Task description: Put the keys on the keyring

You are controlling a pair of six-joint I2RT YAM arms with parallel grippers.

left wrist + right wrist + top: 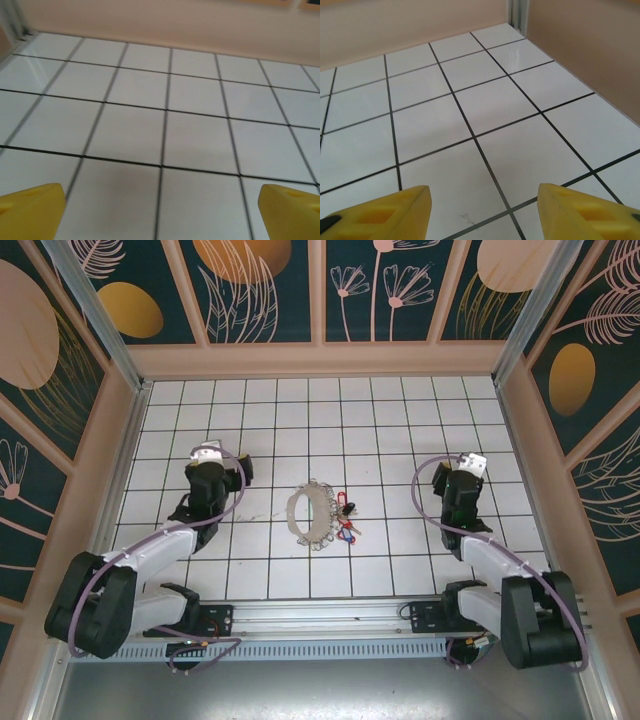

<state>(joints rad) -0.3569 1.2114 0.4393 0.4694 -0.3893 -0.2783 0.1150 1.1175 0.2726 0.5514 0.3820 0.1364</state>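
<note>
View from above of a white tiled table [400, 420] with dark grout lines, boxed in by peach walls with leaf-patterned panels. Near the middle lies the keyring [308, 516], a thin silvery hoop flat on the tiles, its rim fringed with small wire loops. The keys [347, 519], a small cluster with red tags, lie on the tiles just to the right of the keyring. At this size it is not clear whether they touch its rim, and they do not appear to be threaded onto it.

The left gripper [161, 200] is well to the left of the keyring and a little farther from the arm bases than it is. Its wrist camera shows two yellow fingers [32, 210] at the outer edges of the picture, jaws spread wide, with bare tile between them and nothing held.

The right gripper [484, 200] is well to the right of the keyring, about as far out as the left one. Its yellow fingers [385, 215] stand apart, somewhat closer together than the left pair, again with bare tile between them and nothing held. Both grippers point away from the keyring, towards the far wall.
</note>
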